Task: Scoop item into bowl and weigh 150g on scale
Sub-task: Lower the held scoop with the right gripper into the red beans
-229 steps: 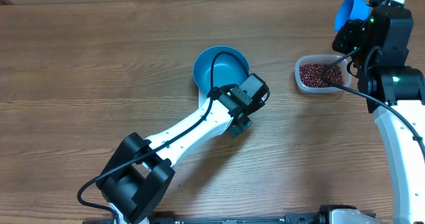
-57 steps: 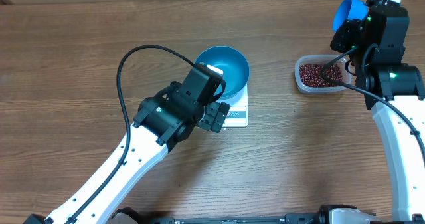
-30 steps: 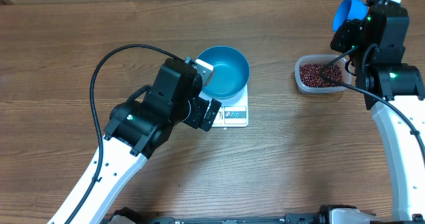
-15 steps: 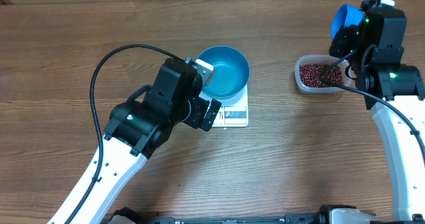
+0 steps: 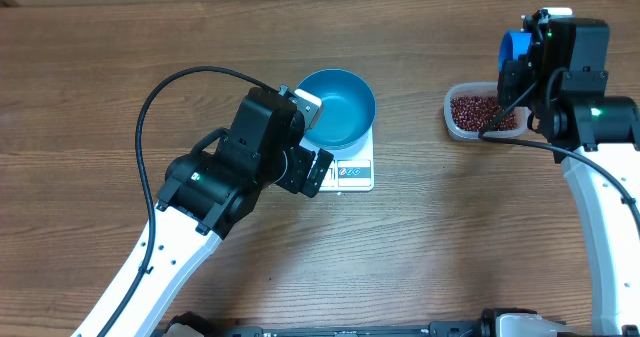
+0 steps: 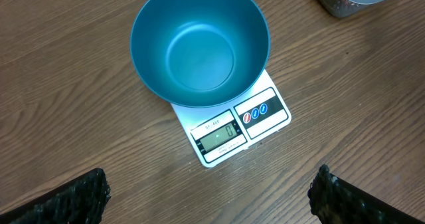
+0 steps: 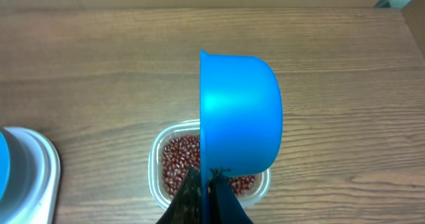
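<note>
- Overhead view: the bowl (image 5: 335, 107) sits on the scale (image 5: 356, 173), and the left wrist view shows me it is empty, so placing is done.
- My left gripper (image 6: 209, 201) hovers above the scale with jaws wide apart, holding nothing.
- My right gripper (image 7: 209, 196) is clamped on the scoop (image 7: 239, 114), poised over the tub (image 5: 455, 125) of beans (image 5: 478, 110).
- Left to do, as I judge it: all the scooping, pouring and weighing.
</note>
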You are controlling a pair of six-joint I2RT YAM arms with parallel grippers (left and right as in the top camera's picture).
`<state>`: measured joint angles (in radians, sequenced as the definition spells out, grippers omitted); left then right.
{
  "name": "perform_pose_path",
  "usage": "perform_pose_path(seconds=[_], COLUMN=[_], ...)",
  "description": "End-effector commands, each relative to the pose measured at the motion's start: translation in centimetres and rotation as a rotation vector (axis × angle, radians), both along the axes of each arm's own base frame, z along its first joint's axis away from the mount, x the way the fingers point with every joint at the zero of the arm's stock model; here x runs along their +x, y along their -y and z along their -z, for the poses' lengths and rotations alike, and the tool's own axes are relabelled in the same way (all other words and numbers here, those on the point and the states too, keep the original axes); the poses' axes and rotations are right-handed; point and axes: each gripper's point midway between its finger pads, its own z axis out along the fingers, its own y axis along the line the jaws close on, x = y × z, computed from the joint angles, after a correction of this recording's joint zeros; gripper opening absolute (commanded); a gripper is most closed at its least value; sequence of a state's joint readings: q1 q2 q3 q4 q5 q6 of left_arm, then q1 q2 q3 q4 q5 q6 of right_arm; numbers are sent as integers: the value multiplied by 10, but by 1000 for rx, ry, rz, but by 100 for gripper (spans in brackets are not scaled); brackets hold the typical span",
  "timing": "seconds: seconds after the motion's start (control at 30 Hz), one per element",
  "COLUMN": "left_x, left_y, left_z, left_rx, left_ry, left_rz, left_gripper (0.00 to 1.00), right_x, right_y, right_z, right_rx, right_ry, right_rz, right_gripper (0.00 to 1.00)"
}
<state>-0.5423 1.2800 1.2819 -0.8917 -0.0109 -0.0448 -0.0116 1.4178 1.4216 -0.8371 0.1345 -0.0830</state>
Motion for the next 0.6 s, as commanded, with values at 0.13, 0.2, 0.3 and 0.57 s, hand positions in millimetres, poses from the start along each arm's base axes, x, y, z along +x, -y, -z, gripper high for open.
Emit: perform_pose_path(seconds=[0.13,0.2,0.3,0.57], left_x=[1,1,1,1], left_y=[0,0,0,0], left_z=[-11,-11,-11,-11], left_rx=[-14,-14,-14,-15], left_ry=[28,28,28,28], left_rz=[9,9,9,9], left_gripper=[100,100,100,99], right_x=[3,6,8,-2], right_y=[0,1,5,26], right_z=[10,19,32,57], right_rx=[-30,-31,-47,-140], right_ry=[-57,-82,-120,-241], right_rz=[-35,-32,-14,60], right_gripper=[4,4,4,4])
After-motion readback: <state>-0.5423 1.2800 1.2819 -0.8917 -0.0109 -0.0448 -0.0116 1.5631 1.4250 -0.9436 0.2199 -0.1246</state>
